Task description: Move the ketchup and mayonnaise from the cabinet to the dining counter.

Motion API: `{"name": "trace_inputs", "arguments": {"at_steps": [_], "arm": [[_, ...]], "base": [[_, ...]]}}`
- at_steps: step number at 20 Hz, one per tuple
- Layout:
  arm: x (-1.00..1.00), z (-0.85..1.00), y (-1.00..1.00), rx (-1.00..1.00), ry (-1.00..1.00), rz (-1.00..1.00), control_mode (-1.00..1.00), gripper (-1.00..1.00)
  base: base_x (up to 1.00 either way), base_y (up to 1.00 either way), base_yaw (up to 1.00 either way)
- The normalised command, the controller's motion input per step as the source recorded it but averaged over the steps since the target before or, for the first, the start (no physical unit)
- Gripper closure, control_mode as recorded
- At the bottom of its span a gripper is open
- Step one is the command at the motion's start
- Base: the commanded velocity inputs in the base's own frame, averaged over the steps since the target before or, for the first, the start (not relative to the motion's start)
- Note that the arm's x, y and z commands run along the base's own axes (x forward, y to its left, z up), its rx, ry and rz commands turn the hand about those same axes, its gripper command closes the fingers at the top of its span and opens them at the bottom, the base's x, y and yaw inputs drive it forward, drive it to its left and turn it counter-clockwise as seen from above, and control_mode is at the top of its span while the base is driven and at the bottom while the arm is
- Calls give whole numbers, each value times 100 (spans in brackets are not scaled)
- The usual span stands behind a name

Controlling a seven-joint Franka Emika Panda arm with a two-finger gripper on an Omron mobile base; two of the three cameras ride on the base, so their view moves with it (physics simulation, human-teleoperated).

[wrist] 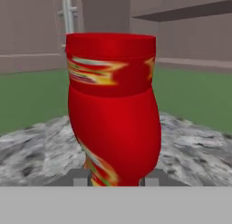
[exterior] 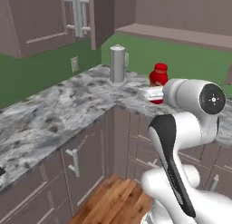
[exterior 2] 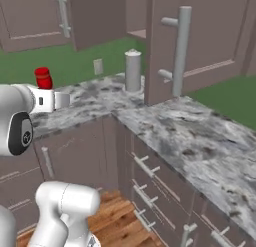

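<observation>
Marbled worktop (exterior: 54, 114) runs beneath the mauve wall cabinet (exterior: 41, 19); beside the steel canister (exterior: 118, 64) the ketchup (wrist: 113, 109) is clamped between the gripper (wrist: 115, 177) jaws, above the stone. Carrying is underway; transport to the dining counter is needed next

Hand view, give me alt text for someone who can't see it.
A red ketchup bottle with a yellowish label stands close up, clamped at its base between the gripper fingertips. Behind it lie a marbled worktop, a green wall and brownish cabinets.
</observation>
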Motion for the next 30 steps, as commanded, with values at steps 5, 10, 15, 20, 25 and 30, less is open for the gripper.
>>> {"name": "trace_inputs", "arguments": {"at_steps": [5,10,15,20,25,30], "arm": [[0,0,0,0,0,0,100,100],[0,0,0,0,0,0,100,100],[0,0,0,0,0,0,100,100],[0,0,0,0,0,0,100,100],[0,0,0,0,0,0,100,100],[0,0,0,0,0,0,100,100]], "base": [[-22,0,100],[-13,0,100],[-33,14,100],[-32,42,86],[-19,61,53],[-32,47,47]]}}
